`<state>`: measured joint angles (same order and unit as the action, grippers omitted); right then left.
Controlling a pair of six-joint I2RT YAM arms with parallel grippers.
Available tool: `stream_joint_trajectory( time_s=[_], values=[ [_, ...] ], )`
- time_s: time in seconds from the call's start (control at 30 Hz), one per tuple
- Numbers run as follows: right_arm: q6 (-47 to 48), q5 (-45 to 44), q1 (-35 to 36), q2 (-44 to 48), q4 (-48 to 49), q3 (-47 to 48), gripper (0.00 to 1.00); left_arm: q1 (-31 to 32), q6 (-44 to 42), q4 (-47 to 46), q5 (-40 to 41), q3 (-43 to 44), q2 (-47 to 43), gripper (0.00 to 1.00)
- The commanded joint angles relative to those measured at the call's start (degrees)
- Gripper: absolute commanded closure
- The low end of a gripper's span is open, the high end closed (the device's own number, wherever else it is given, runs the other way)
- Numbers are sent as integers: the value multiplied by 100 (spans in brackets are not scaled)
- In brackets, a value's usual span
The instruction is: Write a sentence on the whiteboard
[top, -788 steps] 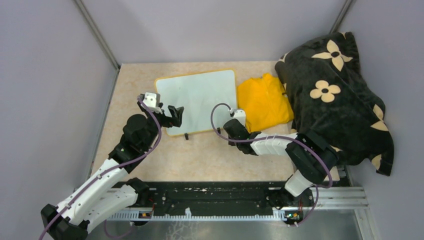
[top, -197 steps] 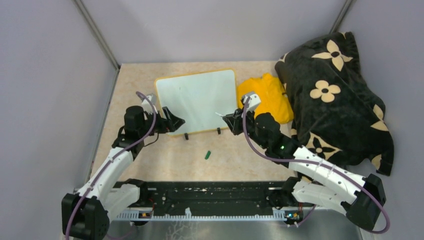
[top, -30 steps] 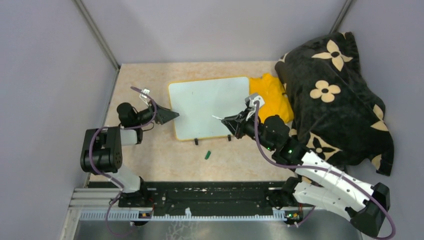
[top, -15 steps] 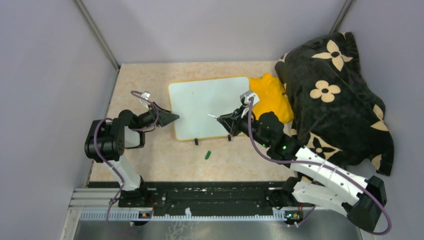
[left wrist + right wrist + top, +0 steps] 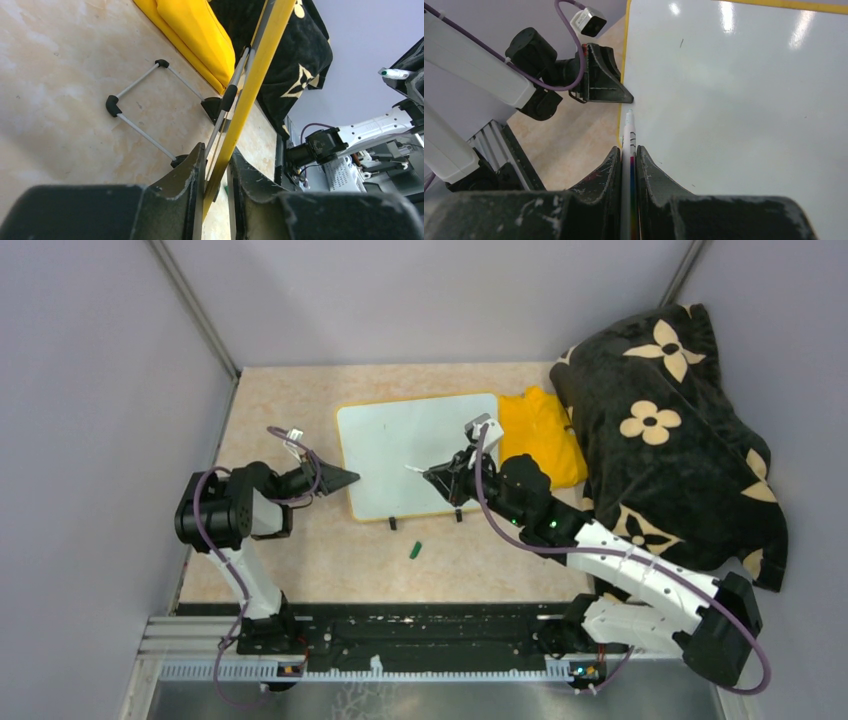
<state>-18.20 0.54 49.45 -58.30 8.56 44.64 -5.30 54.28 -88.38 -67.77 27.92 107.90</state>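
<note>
Top external: right gripper point(image 5: 432, 474) pinching the marker point(image 5: 412, 469) just slid left over the blank whiteboard point(image 5: 400, 440) mid-table, left gripper point(image 5: 345, 478) clamped on its left edge, so writing hasn't started yet.

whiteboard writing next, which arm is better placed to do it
Right. The right gripper is shut on the marker, tip aimed at the whiteboard. The left gripper is clamped on the whiteboard's yellow frame, so it looks busy steadying it.
</note>
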Motion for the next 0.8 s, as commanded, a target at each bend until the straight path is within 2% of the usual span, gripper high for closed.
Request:
stream_joint_trajectory(
  time_s=[0.0, 0.27, 0.57, 0.77],
  values=[
    [79, -371, 174, -179, 323, 551, 100, -26, 22, -1295, -35, -32, 80, 76],
    [311, -1387, 397, -900, 244, 1119, 100, -25, -55, -1262, 68, -77, 46, 84],
    [798, -2565, 834, -2010, -82, 2194, 100, -29, -71, -1282, 131, -94, 15, 91],
    [864, -2839, 957, -2562, -453, 2808, 100, -32, -49, -1322, 165, -103, -36, 95]
  ],
)
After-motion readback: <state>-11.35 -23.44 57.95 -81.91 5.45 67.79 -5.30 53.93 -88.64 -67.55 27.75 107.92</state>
